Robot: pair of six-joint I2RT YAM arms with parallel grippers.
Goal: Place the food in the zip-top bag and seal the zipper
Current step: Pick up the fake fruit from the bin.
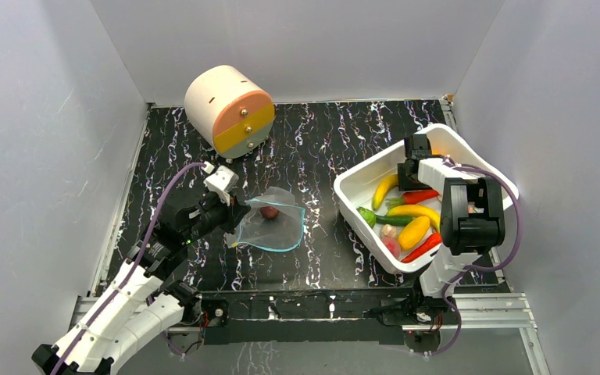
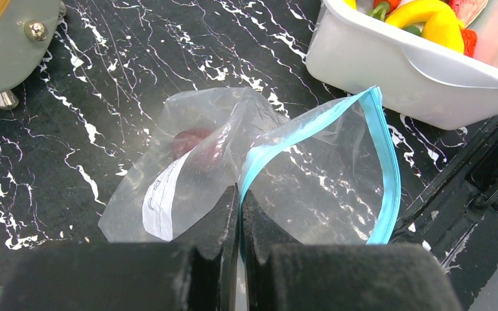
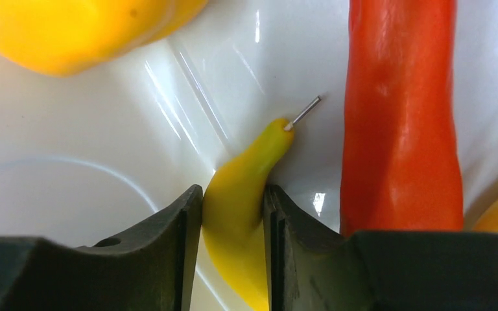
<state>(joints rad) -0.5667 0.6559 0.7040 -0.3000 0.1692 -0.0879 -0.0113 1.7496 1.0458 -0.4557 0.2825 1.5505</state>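
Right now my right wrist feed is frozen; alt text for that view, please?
Jaws of the right gripper pinch a yellow banana near its narrow end, low in the frame, inside the white tub. A red chili lies just right of it, and a larger yellow piece sits at top left.

toy food [image 1: 414, 232] in white tub [image 1: 357, 184]

the top camera is looking down over the whole table [image 1: 320, 148]. each wrist camera is looking past its fingers [image 2: 215, 228]: left at the zip-top bag [image 2: 311, 175], right, much nearer, at a banana [image 3: 240, 194]; top is covering both areas.
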